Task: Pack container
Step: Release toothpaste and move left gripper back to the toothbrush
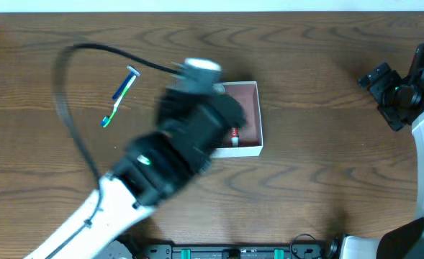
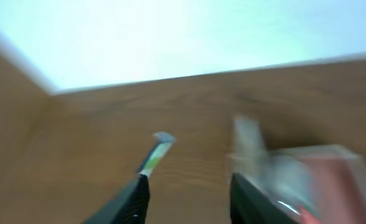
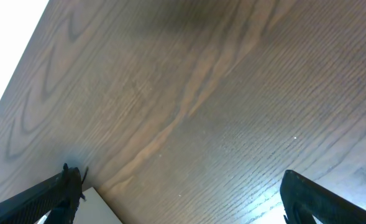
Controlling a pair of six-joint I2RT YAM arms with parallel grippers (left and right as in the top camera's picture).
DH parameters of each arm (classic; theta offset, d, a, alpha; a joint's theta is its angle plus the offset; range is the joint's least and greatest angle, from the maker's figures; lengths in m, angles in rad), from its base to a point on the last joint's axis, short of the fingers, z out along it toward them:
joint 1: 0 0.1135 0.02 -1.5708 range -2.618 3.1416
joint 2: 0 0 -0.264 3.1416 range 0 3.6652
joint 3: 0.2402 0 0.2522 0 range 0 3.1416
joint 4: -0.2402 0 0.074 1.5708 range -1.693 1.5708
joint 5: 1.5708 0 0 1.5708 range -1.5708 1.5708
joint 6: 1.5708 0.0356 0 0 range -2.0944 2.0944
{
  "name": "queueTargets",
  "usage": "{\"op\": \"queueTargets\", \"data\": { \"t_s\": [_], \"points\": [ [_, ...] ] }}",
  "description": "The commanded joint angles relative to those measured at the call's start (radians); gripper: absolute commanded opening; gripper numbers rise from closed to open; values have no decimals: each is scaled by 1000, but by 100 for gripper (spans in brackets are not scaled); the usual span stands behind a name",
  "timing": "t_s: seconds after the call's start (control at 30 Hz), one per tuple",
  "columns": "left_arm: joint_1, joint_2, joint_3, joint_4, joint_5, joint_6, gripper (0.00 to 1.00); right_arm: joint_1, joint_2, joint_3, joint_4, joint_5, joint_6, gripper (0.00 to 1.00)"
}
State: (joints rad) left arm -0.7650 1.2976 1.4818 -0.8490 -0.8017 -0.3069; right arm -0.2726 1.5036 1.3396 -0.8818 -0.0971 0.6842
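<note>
The container [image 1: 250,115], a shallow white-walled box with a pinkish inside, sits mid-table, half hidden under my left arm. A red-and-white item [image 1: 235,135] lies in it. It also shows blurred in the left wrist view [image 2: 322,168]. A blue-green toothbrush [image 1: 119,96] lies on the table to the left, also in the left wrist view [image 2: 156,152]. My left gripper [image 2: 189,193] is open and empty, over the container's left edge. My right gripper [image 3: 179,193] is open and empty at the far right [image 1: 388,90].
A black cable [image 1: 68,93] loops from the left arm over the table's left side. The table's back edge [image 2: 170,79] runs across the left wrist view. A pale flat corner [image 3: 99,208] shows at the bottom of the right wrist view.
</note>
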Motion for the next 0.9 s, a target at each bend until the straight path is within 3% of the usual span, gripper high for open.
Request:
{"op": "queueTargets", "data": {
  "t_s": [0.0, 0.2, 0.3, 0.4, 0.6, 0.87],
  "points": [
    [206, 26, 0, 7, 11, -38, 47, -5, -11, 1, -1, 3, -13, 99],
    [603, 177, -1, 120, 367, 101, 56, -5, -11, 1, -1, 3, -13, 99],
    [721, 264, -1, 145, 481, 140, 68, -5, -11, 1, -1, 3, -13, 99],
    [811, 360, -1, 148, 548, 209, 71, -5, -11, 1, -1, 3, -13, 99],
    [897, 538, -1, 90, 756, 455, 75, -5, -11, 1, -1, 3, -13, 99],
    [892, 653, -1, 87, 855, 629, 75, -5, -11, 1, -1, 3, -13, 99]
  ]
}}
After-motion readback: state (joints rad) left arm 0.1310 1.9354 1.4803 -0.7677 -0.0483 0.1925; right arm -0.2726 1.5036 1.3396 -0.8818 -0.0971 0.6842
